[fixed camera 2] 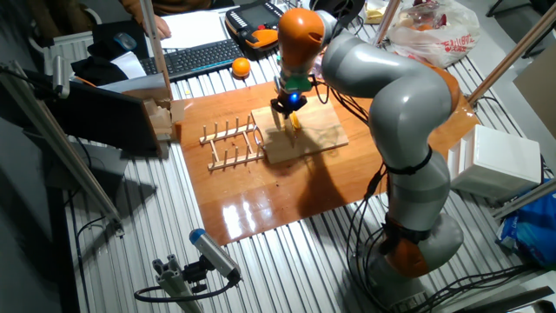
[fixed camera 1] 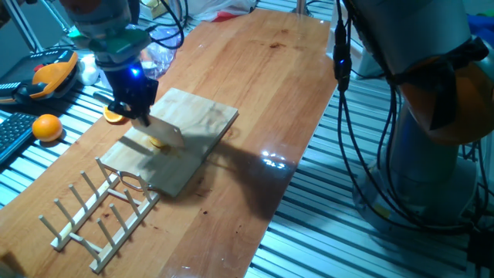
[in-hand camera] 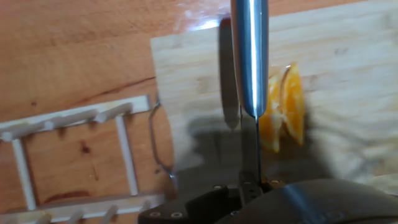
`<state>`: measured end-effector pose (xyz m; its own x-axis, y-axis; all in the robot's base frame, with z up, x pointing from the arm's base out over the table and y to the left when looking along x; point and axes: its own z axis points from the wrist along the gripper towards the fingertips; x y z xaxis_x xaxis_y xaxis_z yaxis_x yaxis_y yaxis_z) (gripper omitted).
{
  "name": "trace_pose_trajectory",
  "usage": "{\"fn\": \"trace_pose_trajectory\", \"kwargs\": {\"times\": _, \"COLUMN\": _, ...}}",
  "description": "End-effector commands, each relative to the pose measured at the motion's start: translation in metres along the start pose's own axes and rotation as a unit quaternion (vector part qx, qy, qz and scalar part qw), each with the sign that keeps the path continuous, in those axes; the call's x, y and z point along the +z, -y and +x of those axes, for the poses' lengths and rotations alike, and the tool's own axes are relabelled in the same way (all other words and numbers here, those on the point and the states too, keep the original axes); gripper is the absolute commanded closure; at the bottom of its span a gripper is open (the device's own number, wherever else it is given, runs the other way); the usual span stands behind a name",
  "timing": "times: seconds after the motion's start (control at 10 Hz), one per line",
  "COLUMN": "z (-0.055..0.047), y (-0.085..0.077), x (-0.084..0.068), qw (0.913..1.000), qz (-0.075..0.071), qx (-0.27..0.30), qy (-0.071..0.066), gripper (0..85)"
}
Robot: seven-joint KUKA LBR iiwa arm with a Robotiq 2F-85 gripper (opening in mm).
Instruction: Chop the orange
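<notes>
The jaws (fixed camera 1: 141,116) are clamping a knife (in-hand camera: 250,59) and holding the blade straight down over the cutting board (fixed camera 1: 193,127). The orange (in-hand camera: 283,106) is lying on the board right next to the blade, touching its edge in the hand view. A wooden rack (fixed camera 1: 100,212) is sitting on the desk (fixed camera 1: 262,69) just beside the board.

Colour reference, as I read it from my console

I see bright orange flesh on the orange (in-hand camera: 283,109), a silver blade (in-hand camera: 250,56), a pale wood-grain board (fixed camera 1: 185,135), and a reddish-brown glossy surface (fixed camera 1: 270,69).
</notes>
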<state>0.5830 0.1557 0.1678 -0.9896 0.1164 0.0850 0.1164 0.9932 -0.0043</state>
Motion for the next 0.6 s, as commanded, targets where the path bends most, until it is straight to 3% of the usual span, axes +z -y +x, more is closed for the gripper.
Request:
{"fn": "trace_pose_trajectory", "kwargs": {"times": 0.0, "z": 0.0001, "y": 0.0, "x": -0.0002, "qw": 0.9997, "qz": -0.004, "qx": -0.022, "qy": 0.008, "gripper": 85.0}}
{"fn": "trace_pose_trajectory", "kwargs": {"times": 0.2, "z": 0.0001, "y": 0.0, "x": -0.0002, "qw": 0.9978, "qz": -0.023, "qx": -0.059, "qy": 0.021, "gripper": 85.0}}
{"fn": "trace_pose_trajectory", "kwargs": {"times": 0.3, "z": 0.0001, "y": 0.0, "x": -0.0002, "qw": 0.9963, "qz": -0.031, "qx": -0.073, "qy": 0.034, "gripper": 85.0}}
{"fn": "trace_pose_trajectory", "kwargs": {"times": 0.4, "z": 0.0001, "y": 0.0, "x": -0.0002, "qw": 0.9955, "qz": -0.036, "qx": -0.081, "qy": 0.034, "gripper": 85.0}}
{"fn": "trace_pose_trajectory", "kwargs": {"times": 0.5, "z": 0.0001, "y": 0.0, "x": -0.0002, "qw": 0.9954, "qz": -0.046, "qx": -0.08, "qy": 0.025, "gripper": 85.0}}
